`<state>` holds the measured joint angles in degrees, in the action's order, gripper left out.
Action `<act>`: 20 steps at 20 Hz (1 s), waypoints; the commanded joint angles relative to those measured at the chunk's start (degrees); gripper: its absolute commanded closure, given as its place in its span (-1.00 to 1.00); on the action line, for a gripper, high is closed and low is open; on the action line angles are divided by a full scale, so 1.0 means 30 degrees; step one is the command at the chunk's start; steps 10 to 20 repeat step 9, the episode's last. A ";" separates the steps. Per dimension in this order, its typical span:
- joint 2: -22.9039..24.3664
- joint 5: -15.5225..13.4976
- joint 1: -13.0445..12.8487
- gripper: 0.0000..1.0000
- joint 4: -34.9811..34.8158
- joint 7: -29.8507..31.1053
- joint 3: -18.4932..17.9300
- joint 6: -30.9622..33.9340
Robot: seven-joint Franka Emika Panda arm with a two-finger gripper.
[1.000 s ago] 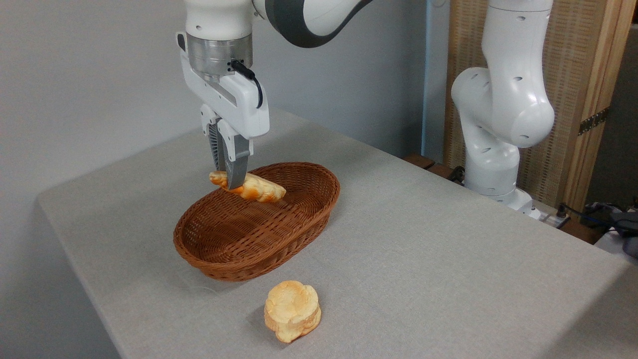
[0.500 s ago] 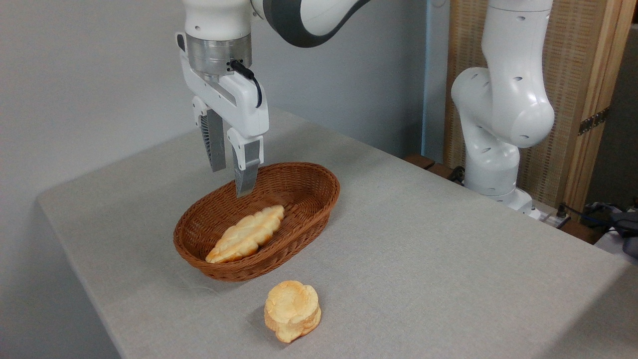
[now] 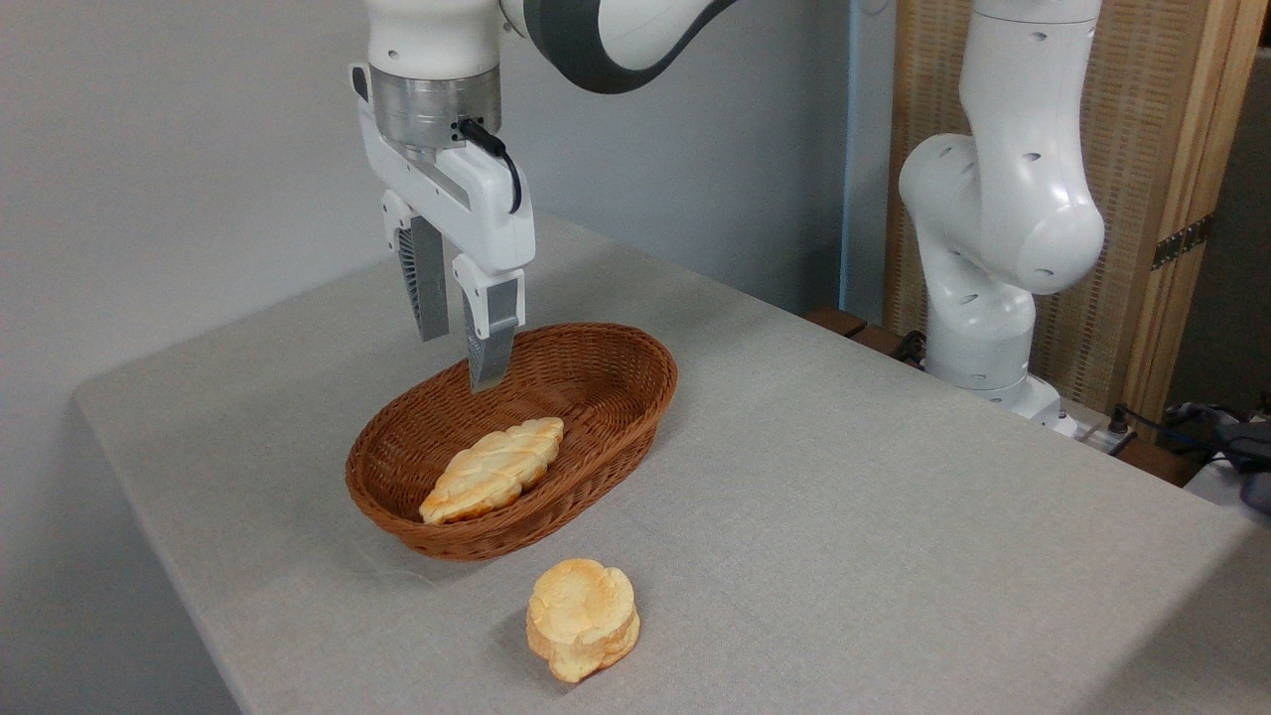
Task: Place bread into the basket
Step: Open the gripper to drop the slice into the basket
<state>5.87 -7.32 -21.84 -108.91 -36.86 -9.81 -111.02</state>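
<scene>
The long, leaf-shaped golden bread (image 3: 494, 469) with a braided pale top lies inside the oval brown wicker basket (image 3: 606, 429), resting along its length against the near wall. My gripper (image 3: 459, 359) hangs open above the basket's far left rim, well clear of the bread, with nothing between its fingers.
A round, thick bun-like bread piece (image 3: 582, 618) sits on the grey tablecloth (image 3: 894, 497) just in front of the basket. The arm's white base (image 3: 993, 258) stands at the table's right rear edge. A wooden screen is behind it.
A second ago my gripper was shut on the bread over the basket. It opened, the bread dropped into the basket and settled slightly, and the gripper stayed at about the same height.
</scene>
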 commanded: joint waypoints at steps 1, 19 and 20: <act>-0.0083 -0.0110 0.0042 -1.00 0.0386 0.0304 -0.0012 0.0443; -0.0054 -0.0051 0.0101 -1.00 0.0415 0.0099 -0.0158 0.0385; -0.0054 -0.0051 0.0101 -1.00 0.0415 0.0099 -0.0158 0.0385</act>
